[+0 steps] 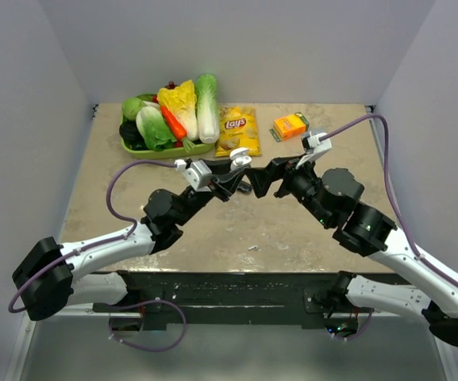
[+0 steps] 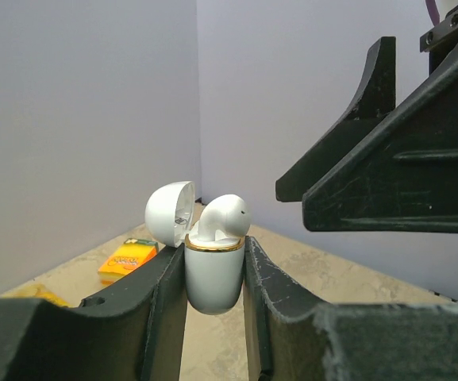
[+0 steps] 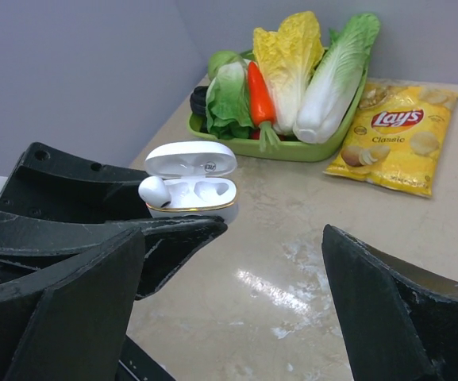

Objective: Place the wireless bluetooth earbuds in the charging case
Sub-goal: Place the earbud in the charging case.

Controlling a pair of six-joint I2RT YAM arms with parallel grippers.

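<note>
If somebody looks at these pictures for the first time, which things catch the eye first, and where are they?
First, above the middle of the table, the left gripper clamps an open white charging case with one white earbud standing in it, and the open right gripper faces it. Next come the bright colours at the far edge: a green tray of vegetables, a yellow Lay's bag and an orange box.

Green vegetable tray point(image 1: 165, 152), Lay's chip bag point(image 1: 237, 132) and orange box point(image 1: 290, 126) line the table's point(image 1: 236, 230) far edge.
</note>
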